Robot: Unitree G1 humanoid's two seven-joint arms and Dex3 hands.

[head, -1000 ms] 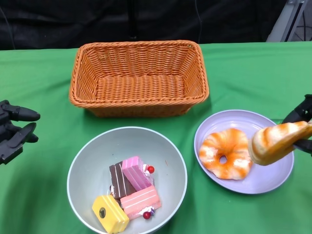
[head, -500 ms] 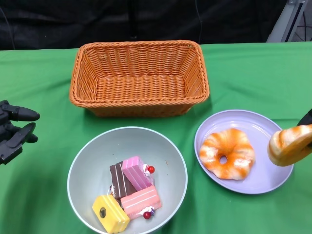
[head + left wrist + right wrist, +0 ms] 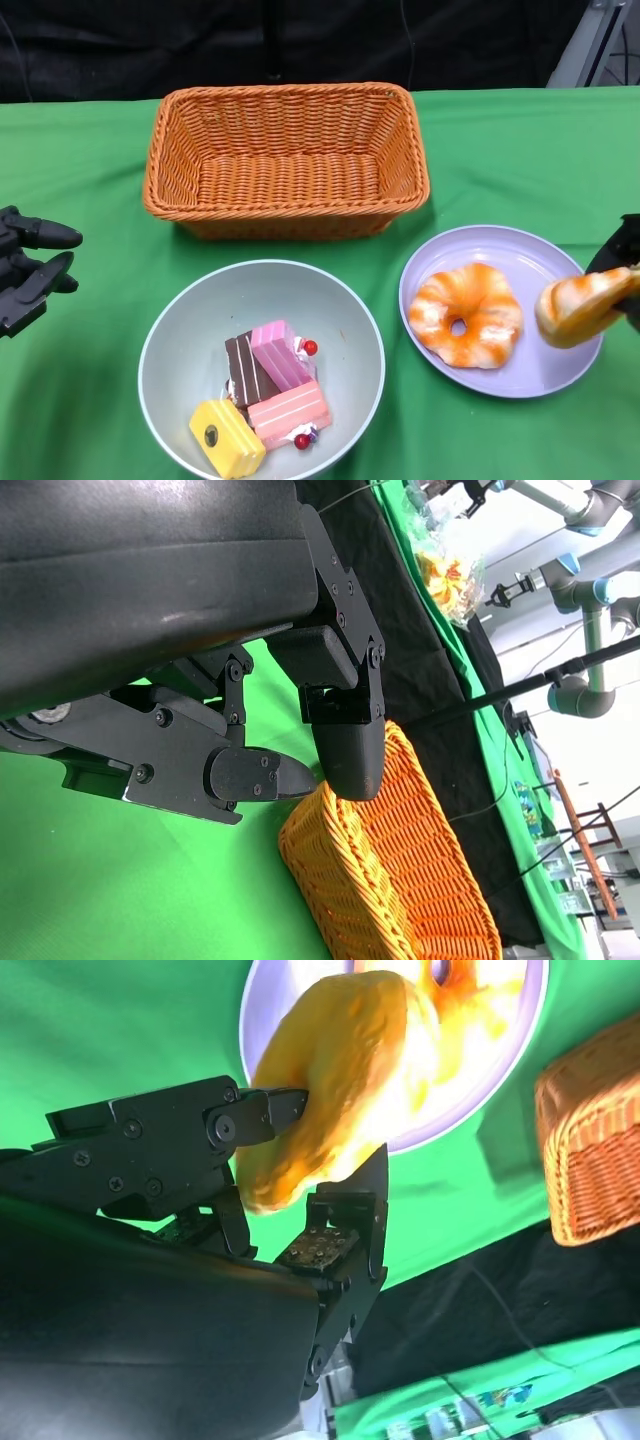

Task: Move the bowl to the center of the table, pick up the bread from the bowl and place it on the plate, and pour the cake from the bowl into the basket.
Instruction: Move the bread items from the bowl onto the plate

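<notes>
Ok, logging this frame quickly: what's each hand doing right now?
Left hand: closed, holding nothing.
Right hand: holding the bread over the plate.

Right hand (image 3: 300, 1175) pinching bread (image 3: 325, 1080) over plate (image 3: 500, 1090); second bread, blown out, possibly ring-shaped; basket (image 3: 590, 1140) nearby.

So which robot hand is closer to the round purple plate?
Right. The right hand hovers at the round purple plate's right edge, holding a bread roll. The left hand is far off, beyond the grey bowl.
</notes>
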